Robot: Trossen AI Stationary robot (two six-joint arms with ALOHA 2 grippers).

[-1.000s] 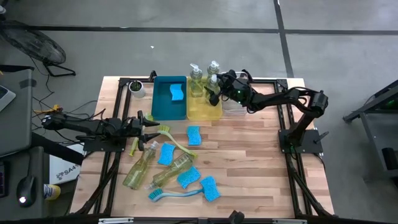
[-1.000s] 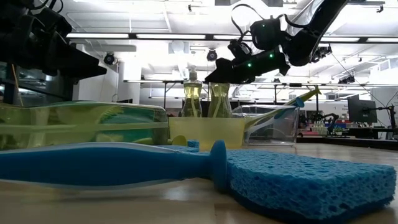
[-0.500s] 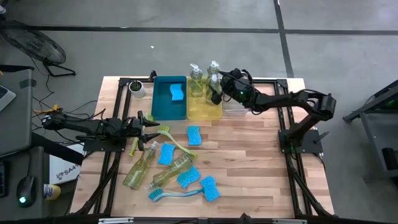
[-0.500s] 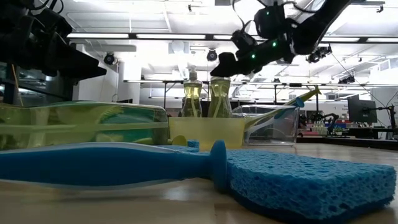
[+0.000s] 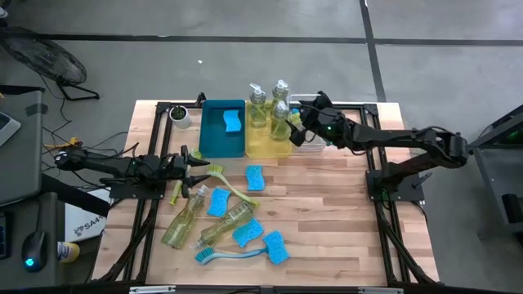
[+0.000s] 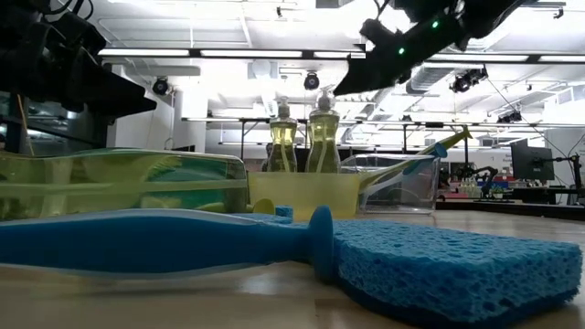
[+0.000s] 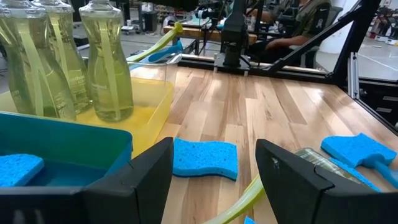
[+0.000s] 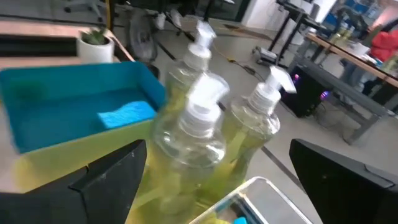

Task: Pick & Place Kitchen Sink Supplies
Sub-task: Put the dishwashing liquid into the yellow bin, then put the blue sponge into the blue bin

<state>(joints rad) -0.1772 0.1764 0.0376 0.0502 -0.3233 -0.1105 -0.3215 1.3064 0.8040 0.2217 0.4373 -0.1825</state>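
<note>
Three bottles (image 5: 271, 110) upright in the yellow bin (image 5: 268, 140), sorted by type. Right gripper (image 5: 300, 122) just beside, jaws wide, nothing held. Left gripper (image 5: 193, 166) partly open over the brush (image 5: 227, 186), empty.

No text, label, brand, number or sign can be read anywhere in these views. A white box (image 5: 82, 219) at the left edge of the high view, beside the table, carries some dark print, but it is too small to make out. The soap bottles (image 7: 106, 59) in the upper left of the left wrist view are clear and show no lettering.
</note>
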